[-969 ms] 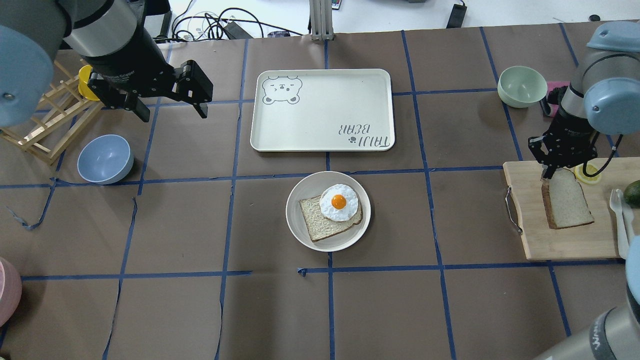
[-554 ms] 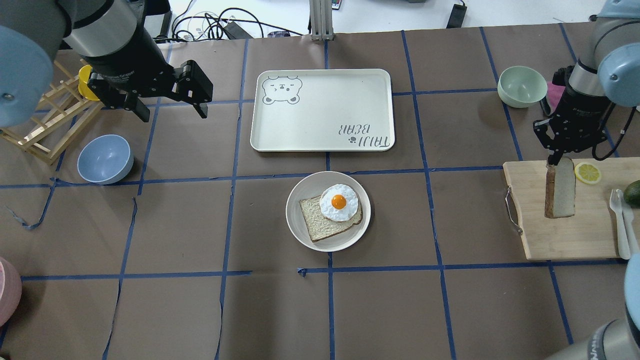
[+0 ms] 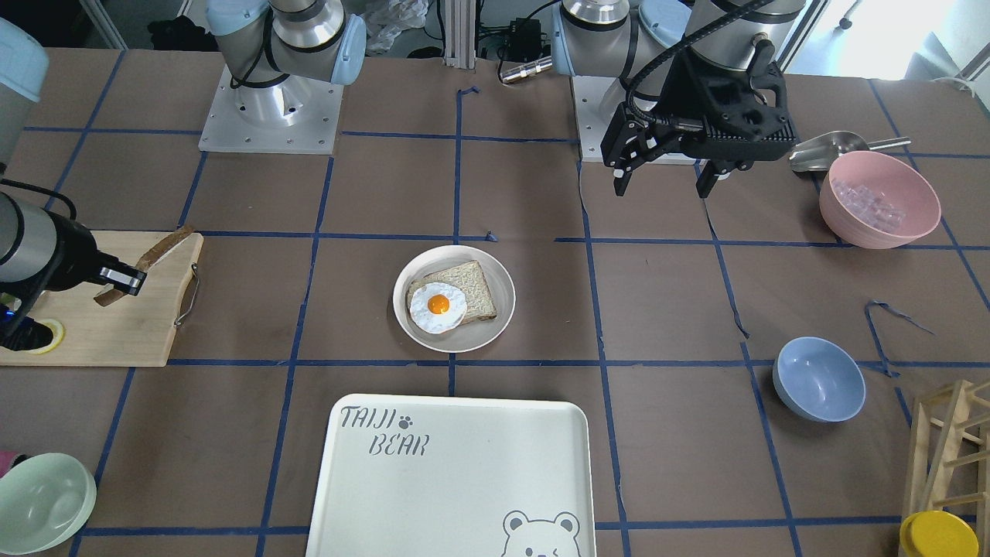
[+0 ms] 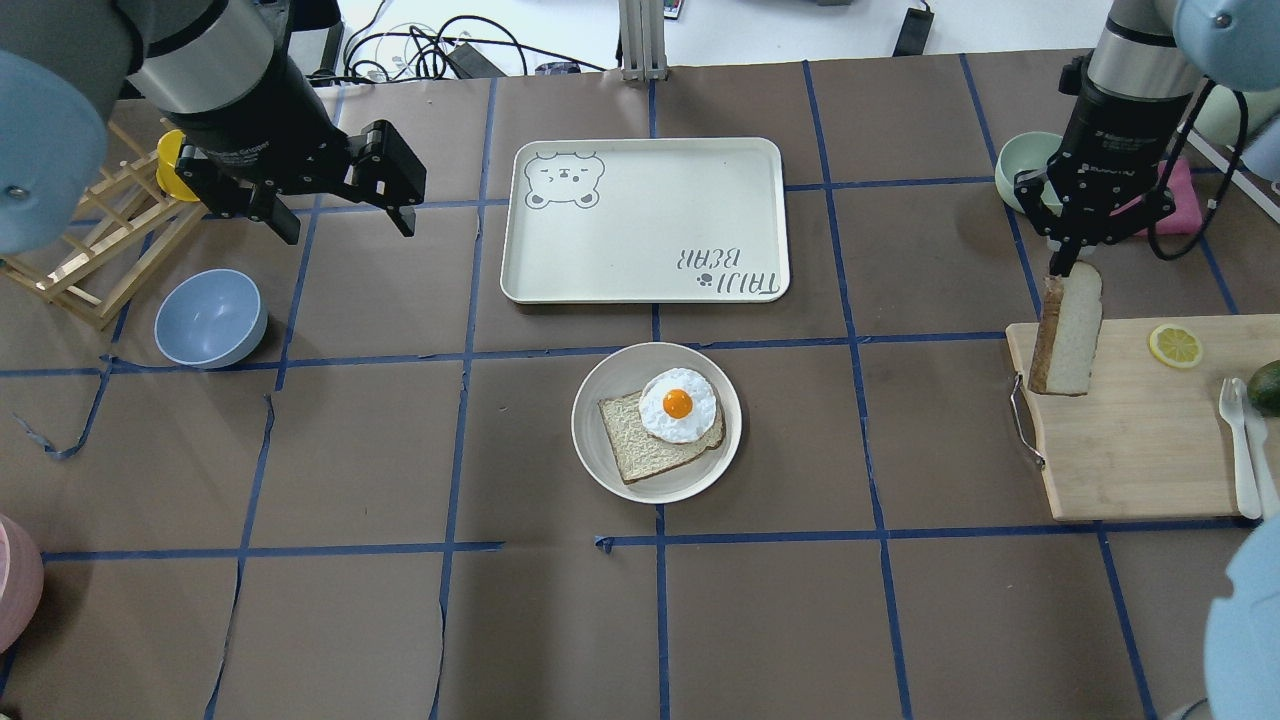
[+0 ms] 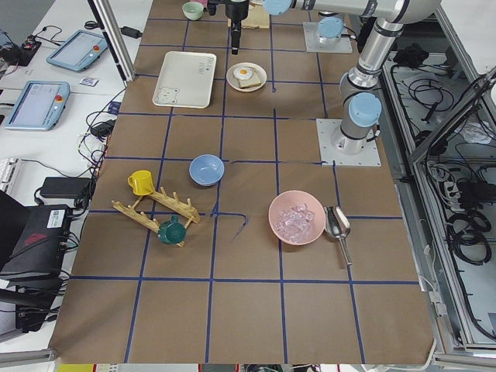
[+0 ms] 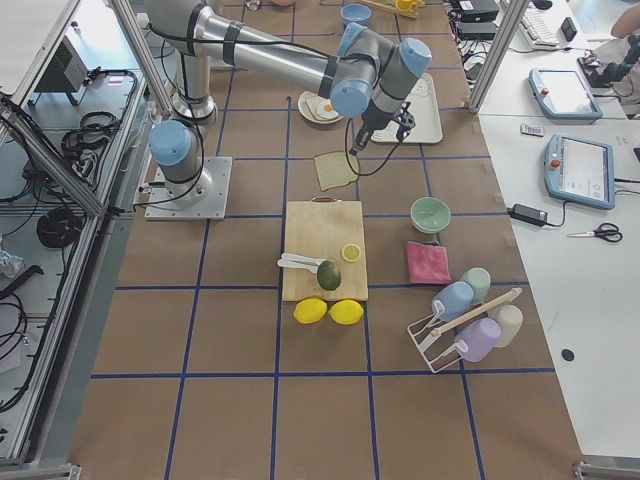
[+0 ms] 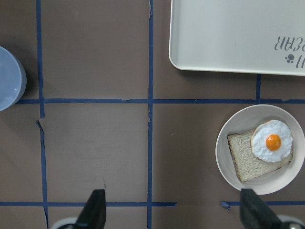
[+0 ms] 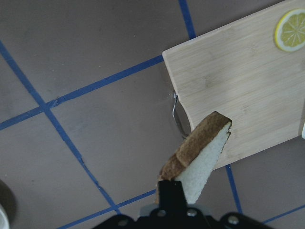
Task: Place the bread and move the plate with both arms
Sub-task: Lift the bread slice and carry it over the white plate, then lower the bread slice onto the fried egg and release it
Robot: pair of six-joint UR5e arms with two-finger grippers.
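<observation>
Far left of the overhead view: left gripper, fingers spread wide, nothing between them, hovering high over bare brown paper, well apart from everything in the task.

Centre: the plate, flat on the table near the TAIJI BEAR tray but not touching it, carrying a toast slice topped by a fried egg. Probably stiff and smooth at the rim, so likely slippery under a pinch. Best taken at opposite edges of the raised rim, one arm per side, and kept level (egg free to slide otherwise).

Right: the bread, dangling on edge from the right gripper. Clamped at its upper end, by the crust. Over the left corner of the wooden cutting board and seemingly clear of it. Light, soft and springy by the look of the crumb; apt to swing, sag or tear under a hard squeeze. Crust the firmer place to pinch, as here. Worth lowering flat onto the egg and letting go gently, not dropping.
</observation>
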